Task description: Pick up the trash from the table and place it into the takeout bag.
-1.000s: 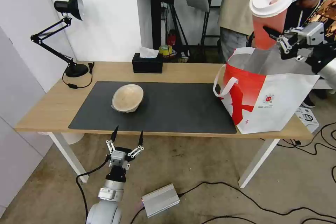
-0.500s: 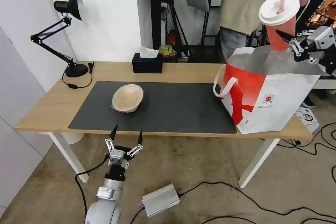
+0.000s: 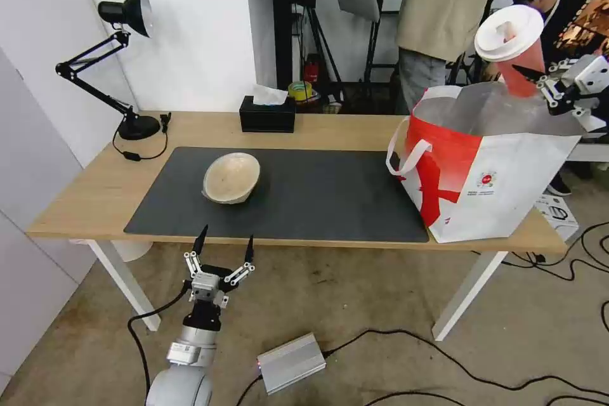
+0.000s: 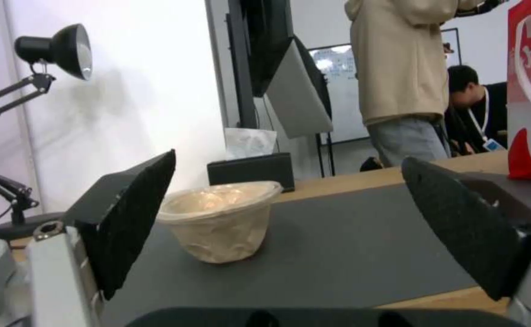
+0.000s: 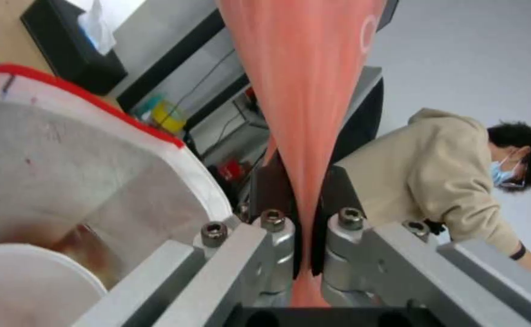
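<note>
Right gripper (image 3: 539, 79) held the translucent red cup (image 3: 515, 54) above the takeout bag's (image 3: 488, 171) open mouth, fingers clenched on its squeezed wall.

The bag stood at the worktop's (image 3: 317, 130) right end, near the front edge, with bare grey mat (image 3: 317, 193) between it and the beige disposable bowl (image 3: 231, 177). The left gripper (image 3: 222, 242) hovered at the front edge, just above table height, fingers (image 4: 132, 218) spread wide and holding nothing. The right wrist view showed the foil lining and a white bowl (image 5: 23, 281) inside the bag; the left wrist view showed the beige bowl upright before the black tissue box (image 4: 250, 169).
</note>
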Robot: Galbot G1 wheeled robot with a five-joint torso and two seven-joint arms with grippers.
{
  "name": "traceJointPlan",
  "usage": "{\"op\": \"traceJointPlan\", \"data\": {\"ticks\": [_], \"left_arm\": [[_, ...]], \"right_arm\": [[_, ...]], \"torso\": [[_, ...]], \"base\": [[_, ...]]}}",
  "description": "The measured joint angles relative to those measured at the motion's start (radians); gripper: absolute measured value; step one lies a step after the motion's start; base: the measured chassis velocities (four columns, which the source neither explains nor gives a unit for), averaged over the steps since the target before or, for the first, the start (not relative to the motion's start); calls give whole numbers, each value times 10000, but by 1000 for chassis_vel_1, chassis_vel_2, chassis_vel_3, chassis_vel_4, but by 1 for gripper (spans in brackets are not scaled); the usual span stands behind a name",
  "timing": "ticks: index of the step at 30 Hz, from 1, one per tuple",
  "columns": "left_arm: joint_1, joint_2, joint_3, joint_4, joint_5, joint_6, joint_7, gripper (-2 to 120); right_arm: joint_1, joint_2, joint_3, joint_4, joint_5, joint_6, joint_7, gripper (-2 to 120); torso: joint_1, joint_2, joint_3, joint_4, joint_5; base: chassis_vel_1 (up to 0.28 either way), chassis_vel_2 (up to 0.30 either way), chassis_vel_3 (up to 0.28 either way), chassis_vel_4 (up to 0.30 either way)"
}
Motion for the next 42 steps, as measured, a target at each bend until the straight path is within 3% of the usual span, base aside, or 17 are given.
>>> {"op": "traceJointPlan", "data": {"ticks": [13, 30, 42], "left_arm": [[42, -51, -22, -48, -33, -108, 7, 100], [55, -101, -50, -78, -64, -163, 11, 100], [64, -94, -96, -102, -123, -163, 12, 100]], "right_arm": [[483, -86, -627, -486, -433, 23, -51, 2], [1553, 201, -2214, -1096, -1078, 23, -110, 2], [1921, 567, -2663, -1589, -1549, 31, -181, 2]], "torso": [[0, 0, 0, 0, -1], [0, 1, 0, 0, -1], [0, 2, 0, 0, 0]], "base": [[0, 0, 0, 0], [0, 0, 0, 0], [0, 0, 0, 0]]}}
